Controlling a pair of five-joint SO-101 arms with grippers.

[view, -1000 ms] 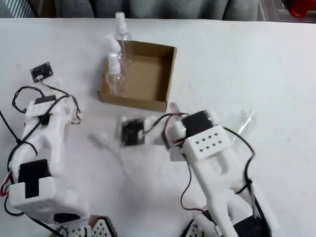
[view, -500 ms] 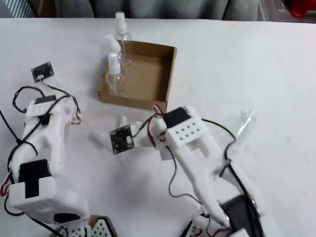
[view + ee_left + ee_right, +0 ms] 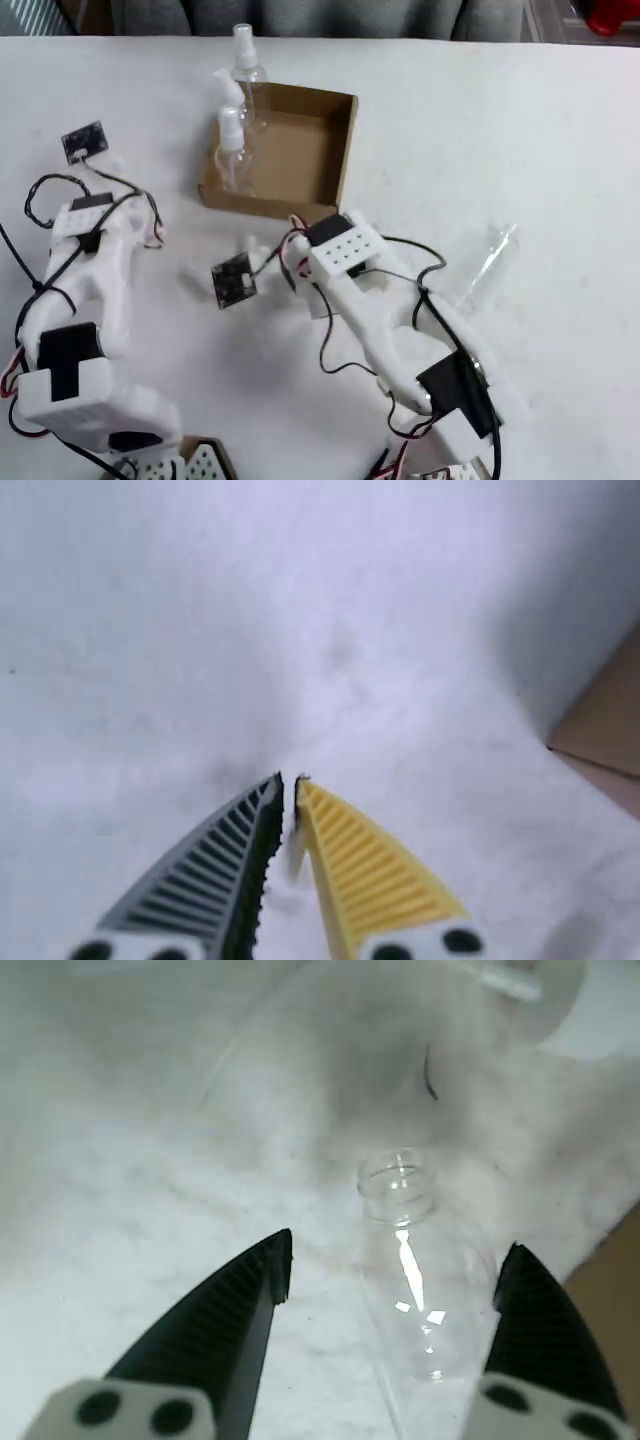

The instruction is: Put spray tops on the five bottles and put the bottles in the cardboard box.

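Observation:
The cardboard box [image 3: 300, 150] sits open at the middle back of the table. One clear bottle with a white spray top [image 3: 232, 150] stands inside it by its left wall. A second capped bottle [image 3: 229, 92] is at its far left corner, and a third [image 3: 243, 55] stands just behind. My right gripper [image 3: 400, 1250] is open, with a clear bottle without a top [image 3: 420, 1295] lying on the table between its black fingers, untouched. In the high view the right arm [image 3: 345, 255] hangs in front of the box. My left gripper [image 3: 290, 782] is shut on nothing, low over the bare table.
A clear bottle lies right of the right arm and a white spray top with a thin clear tube lies beyond the open bottle. The left arm [image 3: 85, 270] lies along the table's left side. A box corner [image 3: 610, 730] is near the left gripper.
The right arm has swung left and forward, bringing its wrist from the table's middle to just in front of the box. The left arm has not moved.

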